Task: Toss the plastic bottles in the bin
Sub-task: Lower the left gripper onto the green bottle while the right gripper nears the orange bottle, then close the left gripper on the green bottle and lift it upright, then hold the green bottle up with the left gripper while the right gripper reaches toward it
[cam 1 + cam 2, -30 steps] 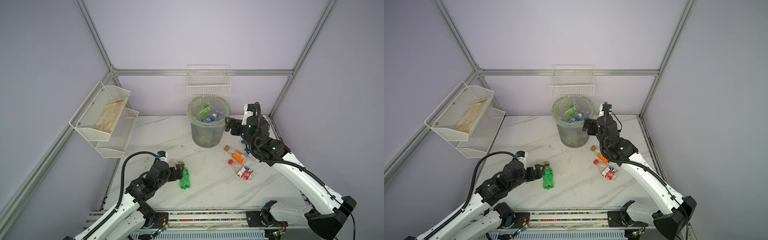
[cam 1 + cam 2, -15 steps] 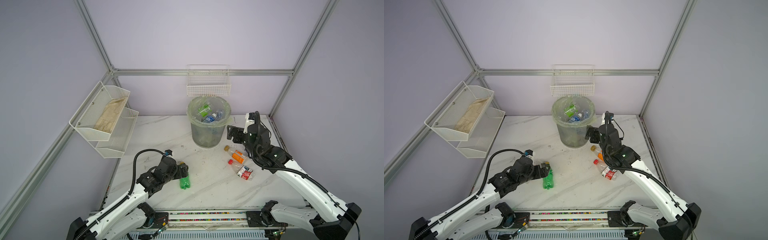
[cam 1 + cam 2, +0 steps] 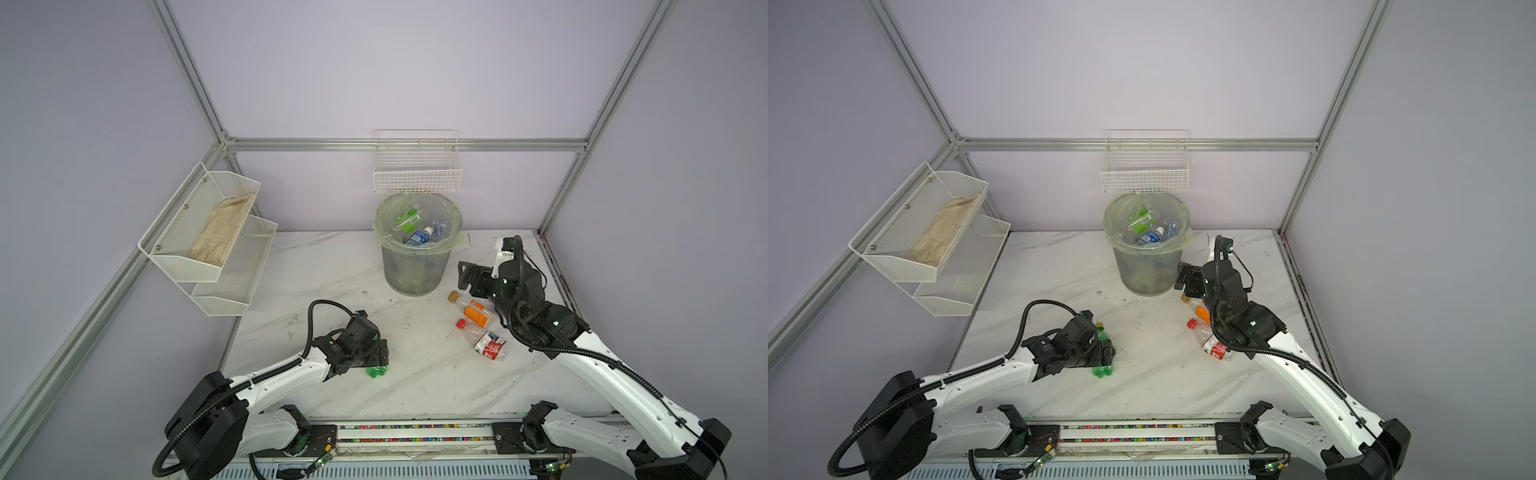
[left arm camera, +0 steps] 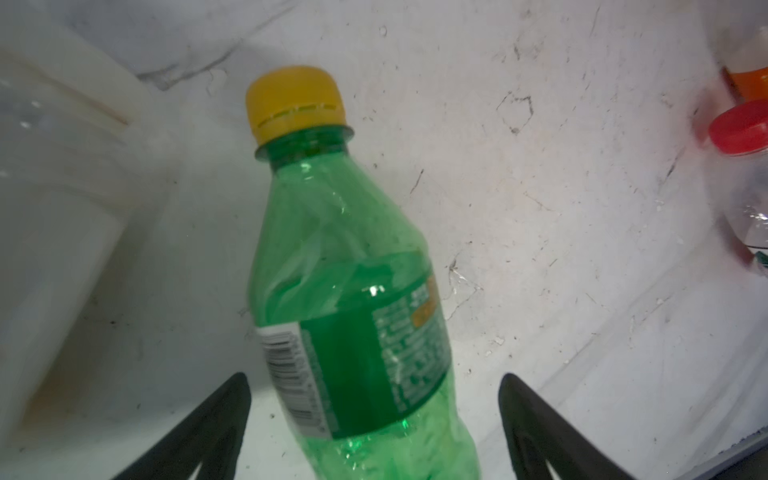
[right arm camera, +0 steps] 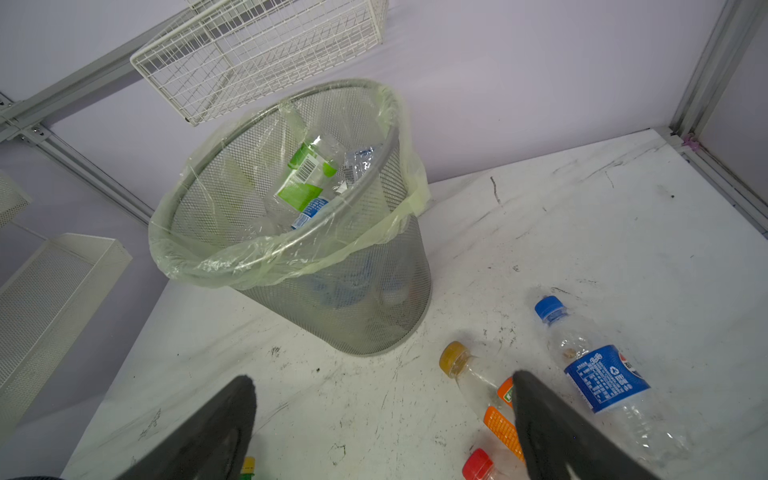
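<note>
Green soda bottle (image 4: 353,291) lies on the worktop (image 4: 561,208) inside the left pincer (image 4: 372,378), its fingers wide, touching nothing. Right pincer (image 5: 381,377), wide and empty, hovers near the bin (image 5: 374,291) holding several bottles (image 5: 307,178); a blue-label bottle (image 5: 602,382) and an orange-label bottle (image 5: 478,380) lie beside it.

Green bottle (image 4: 345,257): glossy translucent plastic, crinkled. Bin (image 5: 374,299) is made of matt grey metal mesh, lined w/ thin filmy plastic bag (image 5: 232,266). Tabletop (image 5: 582,232): smooth marble-look, scuffed.
</note>
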Controlling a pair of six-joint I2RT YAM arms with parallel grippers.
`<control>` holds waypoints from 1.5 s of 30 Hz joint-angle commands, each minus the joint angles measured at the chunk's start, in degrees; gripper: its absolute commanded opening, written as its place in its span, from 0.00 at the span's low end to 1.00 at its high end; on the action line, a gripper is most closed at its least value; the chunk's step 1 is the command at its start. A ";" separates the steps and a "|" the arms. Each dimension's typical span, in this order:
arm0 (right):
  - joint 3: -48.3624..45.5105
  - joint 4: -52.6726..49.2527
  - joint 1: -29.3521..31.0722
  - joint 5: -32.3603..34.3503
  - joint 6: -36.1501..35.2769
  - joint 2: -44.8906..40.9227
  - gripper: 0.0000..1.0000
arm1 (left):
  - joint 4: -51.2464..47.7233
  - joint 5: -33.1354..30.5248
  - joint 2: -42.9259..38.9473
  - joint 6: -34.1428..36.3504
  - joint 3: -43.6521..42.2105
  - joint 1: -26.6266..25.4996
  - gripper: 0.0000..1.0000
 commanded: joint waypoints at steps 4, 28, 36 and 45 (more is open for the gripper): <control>-1.21 -1.53 -0.08 0.55 1.31 -2.35 0.97 | 1.84 0.37 4.42 -1.29 2.34 -1.48 0.84; -4.55 -1.65 -0.08 -3.85 2.37 -3.85 0.97 | 1.86 -6.85 -15.91 1.65 1.96 -4.19 0.04; -6.40 0.03 -0.08 -7.51 3.44 -2.71 0.97 | 1.88 -9.22 -23.81 2.40 0.81 -4.24 0.00; -8.40 2.05 -0.08 -11.32 4.51 -1.52 0.97 | 1.93 -10.52 -30.07 3.67 0.00 -4.24 0.00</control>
